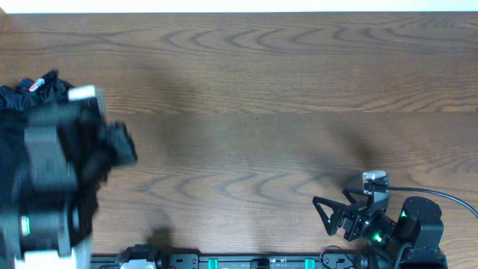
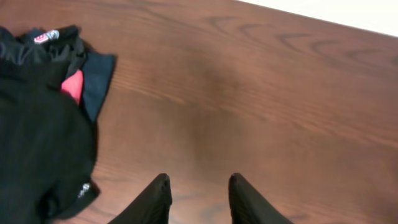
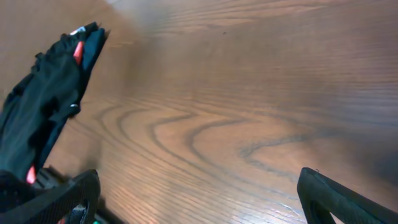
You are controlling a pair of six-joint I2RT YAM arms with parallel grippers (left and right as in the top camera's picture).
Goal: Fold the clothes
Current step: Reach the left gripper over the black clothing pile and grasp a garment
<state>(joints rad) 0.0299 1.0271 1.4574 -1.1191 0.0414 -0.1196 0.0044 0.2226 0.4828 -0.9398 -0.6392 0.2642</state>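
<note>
Starting the fold well means pulling one garment free of the heap. The clothes [image 1: 22,96] lie bunched at the left edge of the worktop [image 1: 261,90], black on top with red and navy showing at one corner. Your left gripper [image 2: 198,186] hangs beside the pile, its jaws apart over bare wood and holding nothing; bring it onto a black hem. Your right gripper [image 3: 199,177] sits wide open and empty at the front right. Spread the garment toward the bare centre, away from the left edge.
</note>
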